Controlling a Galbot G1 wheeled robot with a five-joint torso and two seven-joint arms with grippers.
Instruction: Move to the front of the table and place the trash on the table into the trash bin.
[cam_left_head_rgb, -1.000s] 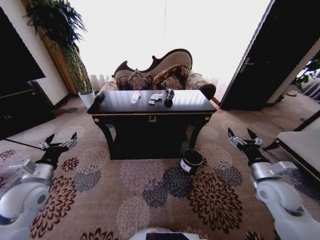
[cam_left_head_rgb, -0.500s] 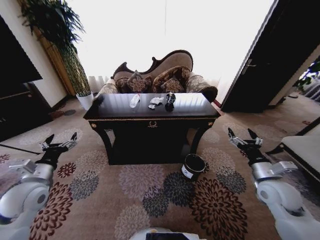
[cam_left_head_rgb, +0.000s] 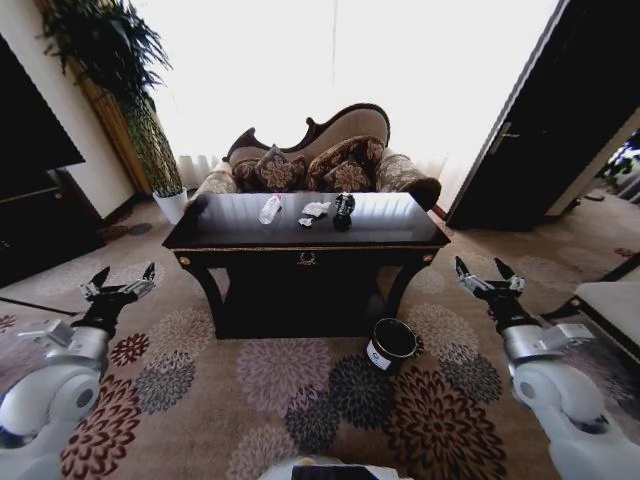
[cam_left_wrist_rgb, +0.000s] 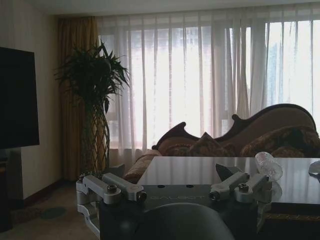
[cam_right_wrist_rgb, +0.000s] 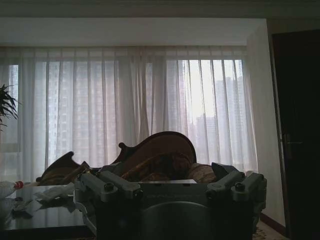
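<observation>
The dark glossy table (cam_left_head_rgb: 400, 218) with gold trim stands straight ahead. On its top lie the trash items: a clear crumpled piece (cam_left_head_rgb: 270, 208), a white paper wad (cam_left_head_rgb: 315, 209) and a dark shiny lump (cam_left_head_rgb: 343, 208). The black trash bin (cam_left_head_rgb: 390, 343) with a white label sits on the carpet by the table's front right leg. My left gripper (cam_left_head_rgb: 120, 285) hangs open low at the left, well short of the table. My right gripper (cam_left_head_rgb: 485, 272) is open at the right, beyond the bin. The left wrist view shows the clear piece (cam_left_wrist_rgb: 268, 165) on the tabletop (cam_left_wrist_rgb: 200, 170).
A patterned sofa (cam_left_head_rgb: 320, 160) stands behind the table before a bright curtained window. A tall plant in a white pot (cam_left_head_rgb: 172, 200) is at the back left, dark furniture (cam_left_head_rgb: 30, 220) along the left wall, a dark door (cam_left_head_rgb: 560, 130) at right. Flowered carpet (cam_left_head_rgb: 290, 390) lies open in front.
The whole head view has shifted: the table and bin sit slightly lower and wider in the picture, so the camera has moved closer. Both grippers hold the same open pose.
</observation>
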